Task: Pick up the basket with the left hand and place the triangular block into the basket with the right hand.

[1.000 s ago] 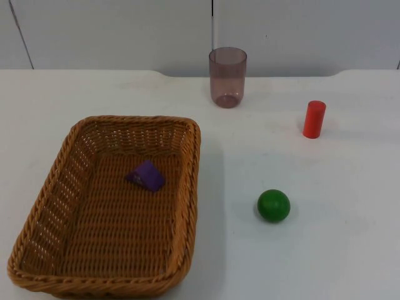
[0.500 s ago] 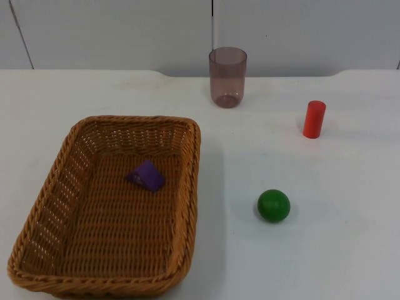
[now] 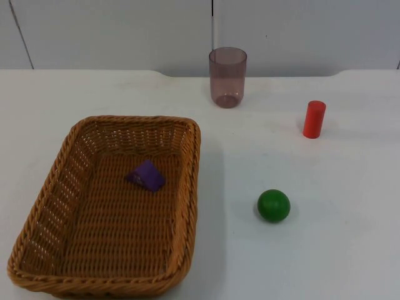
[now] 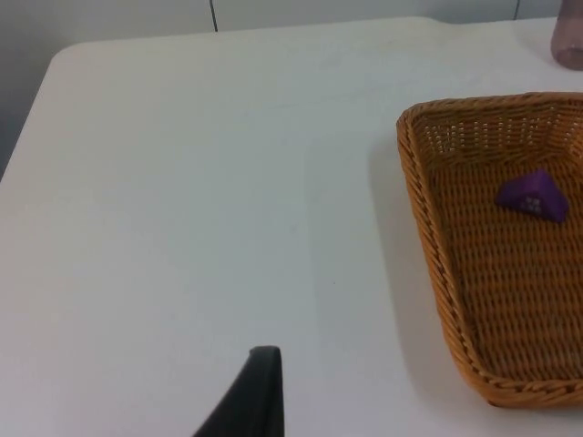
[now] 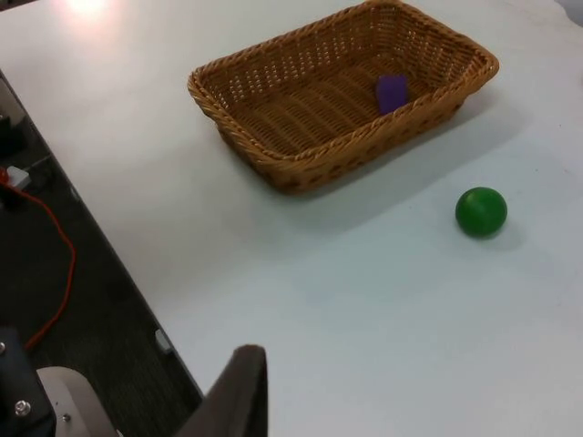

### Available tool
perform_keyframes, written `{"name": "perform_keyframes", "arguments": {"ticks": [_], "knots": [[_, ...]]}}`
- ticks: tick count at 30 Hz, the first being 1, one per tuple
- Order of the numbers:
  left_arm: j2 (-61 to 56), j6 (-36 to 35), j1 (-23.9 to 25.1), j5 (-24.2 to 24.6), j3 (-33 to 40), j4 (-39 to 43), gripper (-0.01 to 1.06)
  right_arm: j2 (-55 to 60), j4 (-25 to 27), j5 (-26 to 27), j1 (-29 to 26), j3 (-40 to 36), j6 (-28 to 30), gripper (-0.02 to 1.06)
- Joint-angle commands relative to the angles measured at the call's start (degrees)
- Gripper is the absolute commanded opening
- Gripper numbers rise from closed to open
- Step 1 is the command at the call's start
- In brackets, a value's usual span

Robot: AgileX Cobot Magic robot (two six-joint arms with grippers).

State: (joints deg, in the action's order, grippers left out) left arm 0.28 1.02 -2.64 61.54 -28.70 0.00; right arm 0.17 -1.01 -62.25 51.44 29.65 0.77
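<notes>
Left hand: I see one black fingertip (image 4: 260,391) of my left hand over the bare white desk (image 4: 182,182), well to the side of the basket. I cannot tell if this hand is wide or narrow. It holds nothing that I can see.
Right hand: I see one black fingertip (image 5: 239,391) of my right hand near the desk's edge, well apart from the basket and the ball. I cannot tell if it is wide or narrow either.
Basket: the brown woven basket (image 3: 56,181) sits flat on the desk, on the left arm's side. No hand touches it.
Triangle block: the purple triangle block (image 3: 145,175) lies inside the basket, on its floor, nearer the far end. I can see it from both wrists too (image 4: 532,196) (image 5: 391,92).
Green ball: the ball (image 3: 274,205) rests on the desk beside the basket, not touching it.
Red block: a small round red block (image 3: 314,119) stands upright, far from the basket, on the right arm's side.
Cup: a see-through pinkish cup (image 3: 227,77) stands upright at the back of the desk, by the grey wall (image 3: 112,31).
</notes>
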Motion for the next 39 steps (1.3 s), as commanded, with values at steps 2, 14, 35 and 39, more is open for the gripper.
{"name": "perform_keyframes", "arguments": {"ticks": [2,14,35,39], "knots": [[-0.28,0.21,0.07,0.08,0.35,-0.93,1.05,-0.17,-0.12,0.44,0.30,-0.11,0.13,1.05],[-0.28,0.21,0.07,0.08,0.35,-0.93,1.05,-0.17,0.03,0.59,-2.89,-0.11,0.21,1.05],[-0.28,0.21,0.07,0.08,0.35,-0.83,1.05,-0.17,0.15,0.59,-42.90,-0.11,0.21,1.05],[-0.28,0.21,0.07,0.08,0.35,-0.72,1.05,-0.17,0.15,0.59,-42.90,-0.11,0.21,1.05]]}}
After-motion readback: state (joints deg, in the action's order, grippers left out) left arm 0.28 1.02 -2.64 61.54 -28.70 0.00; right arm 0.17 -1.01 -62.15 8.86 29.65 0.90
